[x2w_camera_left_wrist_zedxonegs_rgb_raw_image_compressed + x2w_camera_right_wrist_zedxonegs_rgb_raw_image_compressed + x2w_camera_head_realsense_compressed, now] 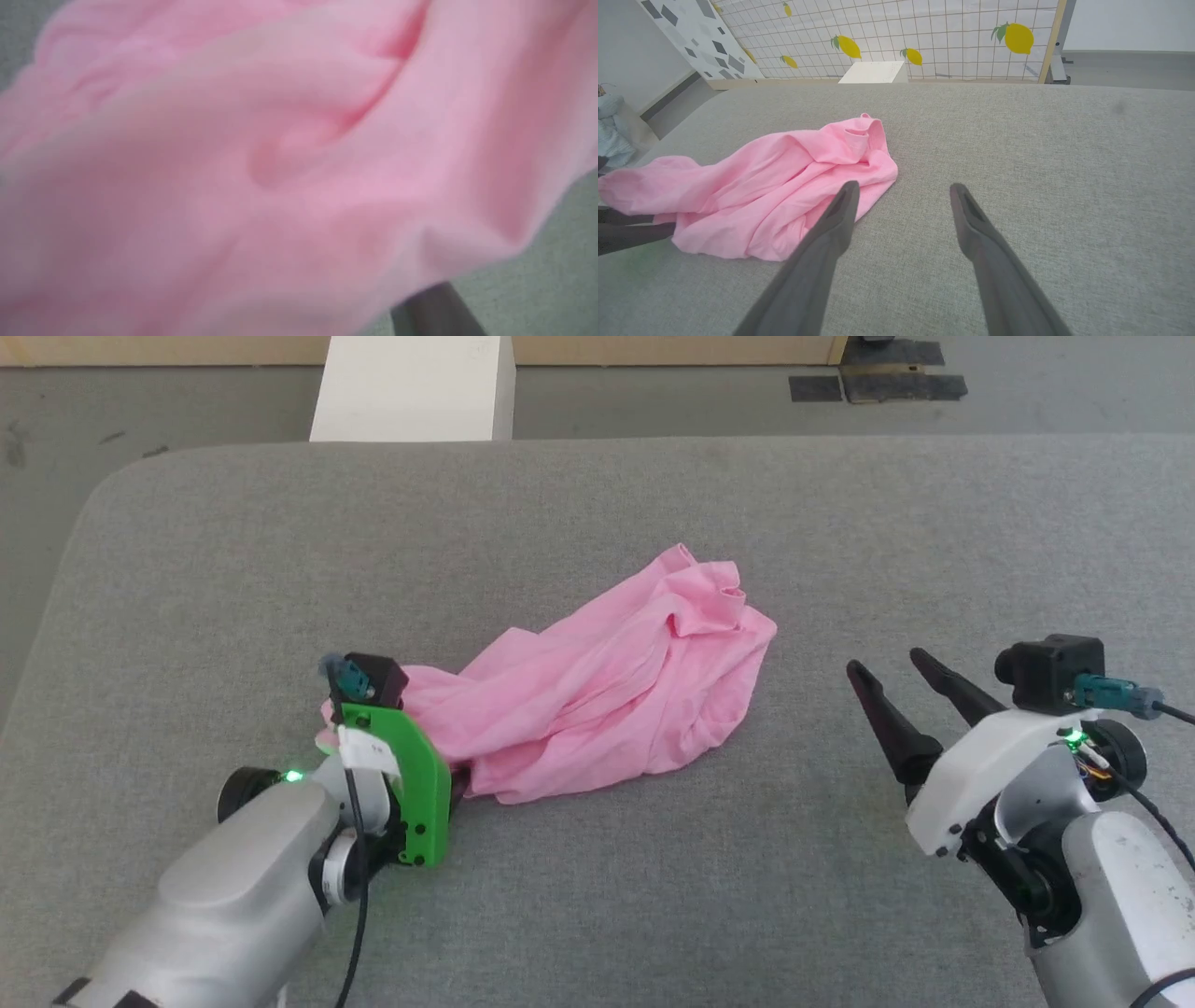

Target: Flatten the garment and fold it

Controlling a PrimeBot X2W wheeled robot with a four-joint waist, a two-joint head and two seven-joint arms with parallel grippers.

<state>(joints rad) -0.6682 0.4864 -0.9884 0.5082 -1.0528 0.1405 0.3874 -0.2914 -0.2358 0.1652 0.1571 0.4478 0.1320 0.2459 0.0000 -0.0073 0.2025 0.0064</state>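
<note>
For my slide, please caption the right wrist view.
Open right gripper over grey fabric surface, beside a crumpled light pink cloth garment.

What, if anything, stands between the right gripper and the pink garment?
Nothing visible does. The right gripper is open, pointing toward the garment, and only bare grey cushion lies between its fingertips and the garment's near edge.
</note>
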